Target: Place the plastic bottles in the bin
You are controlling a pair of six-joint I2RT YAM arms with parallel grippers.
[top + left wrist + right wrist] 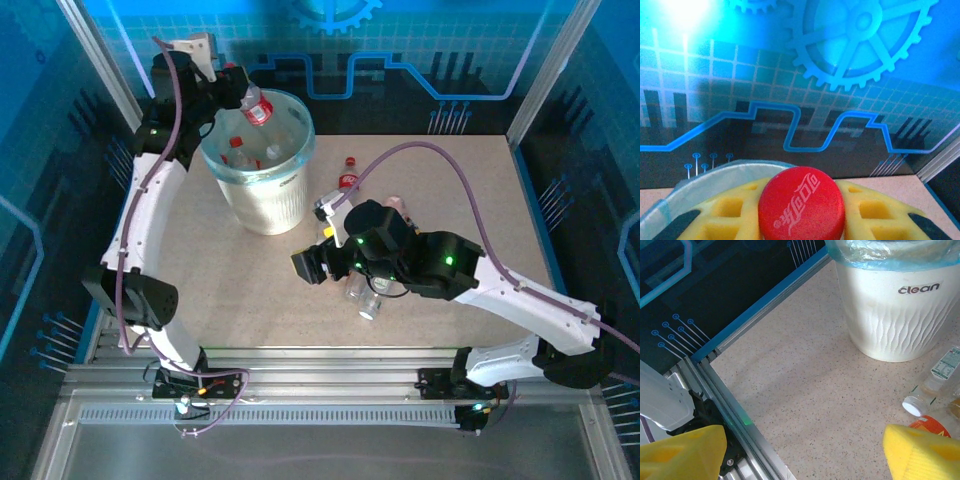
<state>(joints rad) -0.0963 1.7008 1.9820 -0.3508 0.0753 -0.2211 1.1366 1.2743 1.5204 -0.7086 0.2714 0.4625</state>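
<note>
Top view: your left gripper [243, 95] was clamped on a red-capped bottle [259, 110], hanging above the bin [270, 205]. Other bottles [238, 150] lay inside the bin. Your right gripper [308, 266] hung high over the table [250, 290], beside the loose bottles [365, 297].

Left wrist: the cap [801, 204] sat pinched between the yellow pads [727, 210], with the bin rim [700, 182] just below.

Right wrist: the fingertips [922, 450] stood wide apart with nothing between them. A white-capped bottle [935, 380] lay on its side just to their right, near the bin's foot.

Handling, as I judged it: these were light, thin clear plastic that looked empty. They'd dent under a hard squeeze, and being smooth and round they'd roll if nudged. You'd do best gripping at the neck under the cap, or across the labelled body.
</note>
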